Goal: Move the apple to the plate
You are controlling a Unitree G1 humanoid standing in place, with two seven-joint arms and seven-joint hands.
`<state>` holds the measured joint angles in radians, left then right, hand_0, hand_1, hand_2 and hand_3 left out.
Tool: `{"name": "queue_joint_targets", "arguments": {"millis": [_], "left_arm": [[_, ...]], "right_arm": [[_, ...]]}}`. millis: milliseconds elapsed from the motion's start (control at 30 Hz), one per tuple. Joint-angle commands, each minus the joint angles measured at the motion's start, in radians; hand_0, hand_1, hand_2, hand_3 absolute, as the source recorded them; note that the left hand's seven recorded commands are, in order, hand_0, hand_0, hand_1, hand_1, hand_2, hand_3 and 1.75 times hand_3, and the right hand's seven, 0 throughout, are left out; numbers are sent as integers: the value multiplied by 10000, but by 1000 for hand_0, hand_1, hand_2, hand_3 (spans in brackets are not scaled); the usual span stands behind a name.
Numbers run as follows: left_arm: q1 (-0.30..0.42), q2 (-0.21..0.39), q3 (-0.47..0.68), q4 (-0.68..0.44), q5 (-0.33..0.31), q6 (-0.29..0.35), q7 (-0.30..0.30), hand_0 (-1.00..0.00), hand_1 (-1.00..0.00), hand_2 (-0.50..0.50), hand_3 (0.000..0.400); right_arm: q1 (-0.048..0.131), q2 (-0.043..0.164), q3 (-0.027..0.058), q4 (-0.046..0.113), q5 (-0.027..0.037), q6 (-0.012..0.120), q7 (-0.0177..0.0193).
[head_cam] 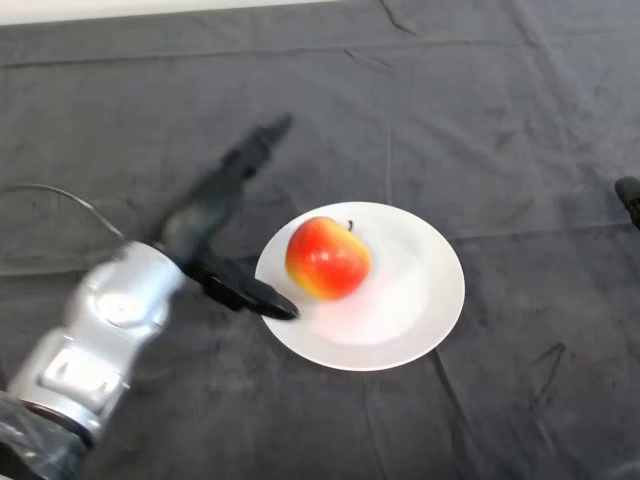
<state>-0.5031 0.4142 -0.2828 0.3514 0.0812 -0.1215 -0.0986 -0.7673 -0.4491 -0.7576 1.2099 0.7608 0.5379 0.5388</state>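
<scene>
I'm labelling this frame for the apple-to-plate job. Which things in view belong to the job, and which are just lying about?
Belongs to the job:
- apple, resting on the plate
- white plate
- left hand, open, beside the plate

Just lying about:
- dark cloth over the table
- dark object at the right edge, too cut off to identify

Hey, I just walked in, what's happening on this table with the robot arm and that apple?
A humanoid robot is working with its left arm over a table covered in dark cloth. The red and yellow apple sits on the white plate, toward its left side. The left hand is open beside the plate, not gripping the apple: the fingers point up and away, and the thumb reaches the plate's left rim. The apple looks delivered.
</scene>
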Motion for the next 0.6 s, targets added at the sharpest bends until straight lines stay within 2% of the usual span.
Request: {"name": "queue_joint_targets", "arguments": {"millis": [33,233,600], "left_arm": [[-620,637,489,-577,-312,-169,-120,0,0,0,0],[-649,1230,1907,-413,-976,-768,-70,0,0,0,0],[-468,2104,4449,69,-1942,-1625,477,0,0,0,0]], "right_arm": [[-129,-160,-35,-386,59,-10,-81],[-128,-159,-33,-389,58,-12,-82],[-131,-163,-32,-382,58,-12,-79]]}}
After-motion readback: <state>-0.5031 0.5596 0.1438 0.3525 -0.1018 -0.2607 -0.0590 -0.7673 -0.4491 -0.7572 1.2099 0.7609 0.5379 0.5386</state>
